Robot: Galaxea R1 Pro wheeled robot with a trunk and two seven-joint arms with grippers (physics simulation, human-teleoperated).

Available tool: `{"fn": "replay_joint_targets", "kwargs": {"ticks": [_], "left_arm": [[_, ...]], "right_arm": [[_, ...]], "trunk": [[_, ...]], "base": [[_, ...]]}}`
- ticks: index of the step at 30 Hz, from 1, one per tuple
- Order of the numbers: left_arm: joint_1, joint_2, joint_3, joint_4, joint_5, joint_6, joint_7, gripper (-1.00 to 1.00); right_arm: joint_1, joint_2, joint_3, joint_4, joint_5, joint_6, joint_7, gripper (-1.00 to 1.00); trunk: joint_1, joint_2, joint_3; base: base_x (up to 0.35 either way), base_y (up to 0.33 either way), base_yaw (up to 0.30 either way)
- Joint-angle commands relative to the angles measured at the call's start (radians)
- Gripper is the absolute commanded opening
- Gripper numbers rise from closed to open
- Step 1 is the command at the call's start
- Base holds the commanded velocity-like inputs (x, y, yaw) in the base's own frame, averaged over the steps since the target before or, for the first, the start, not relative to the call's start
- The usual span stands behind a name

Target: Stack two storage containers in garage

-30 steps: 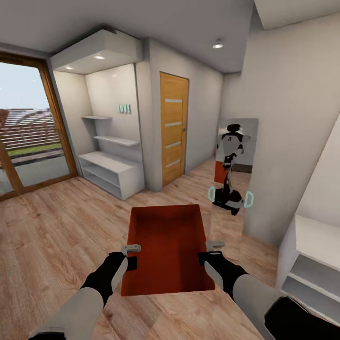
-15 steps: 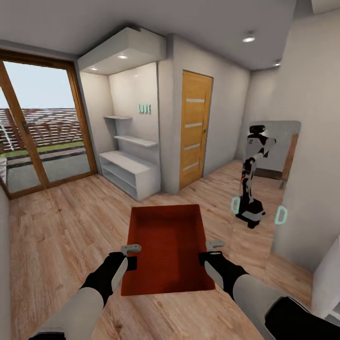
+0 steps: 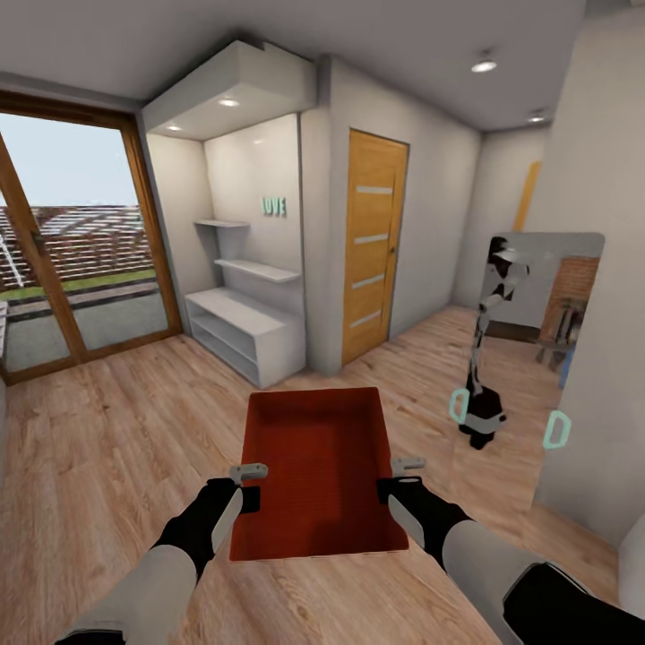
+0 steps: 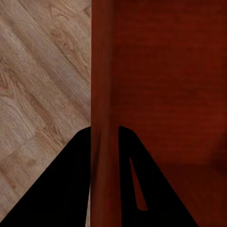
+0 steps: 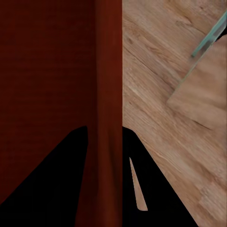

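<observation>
The left gripper [image 3: 248, 484] and right gripper [image 3: 400, 477] each pinch a long side wall of 1 red-orange open-topped plastic storage container [image 3: 315, 470], carried level between them over the light wood plank floor [image 3: 107, 430]. Each grip is a thin pinch on 1 wall; a jolt while driving could let it tilt or slip. Ahead of the left gripper, small teal wall lettering [image 3: 274, 206] reads "LOVE".

You see light wood plank floor [image 3: 116, 430] across lower frame; white low shelf unit [image 3: 242, 336] stands on it centre-left, tall mirror [image 3: 537, 358] at right.
</observation>
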Motion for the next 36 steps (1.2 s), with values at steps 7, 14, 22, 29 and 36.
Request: {"fn": "replay_joint_targets", "kwargs": {"ticks": [7, 14, 22, 29, 36], "left_arm": [[0.000, 0.001, 0.004, 0.000, -0.027, 0.011, 0.014, -1.00], [0.000, 0.001, 0.004, 0.000, -0.027, 0.011, 0.014, -1.00], [0.000, 0.001, 0.005, -0.001, -0.027, 0.011, 0.015, -1.00], [0.000, 0.001, 0.006, -0.001, -0.027, 0.011, 0.015, -1.00], [0.000, 0.001, 0.006, -0.001, -0.027, 0.011, 0.015, -1.00]], "right_arm": [[-0.002, -0.001, 0.008, -0.021, -0.002, 0.003, -0.004, -1.00], [-0.002, 0.000, 0.008, -0.021, -0.002, 0.002, -0.004, -1.00], [-0.002, -0.001, 0.008, -0.021, -0.002, 0.002, -0.004, -1.00], [-0.001, -0.001, 0.008, -0.021, -0.002, 0.002, -0.004, -1.00], [-0.002, -0.003, 0.008, -0.021, -0.002, 0.003, -0.004, -1.00]], "trunk": [[0.001, -0.002, -0.002], [0.001, -0.002, -0.002], [0.001, -0.002, -0.002], [0.001, -0.002, -0.002], [0.001, -0.002, -0.002]], "base": [[0.323, 0.000, 0.000], [0.323, 0.000, 0.000], [0.323, 0.000, 0.000], [0.323, 0.000, 0.000], [0.323, 0.000, 0.000]]}}
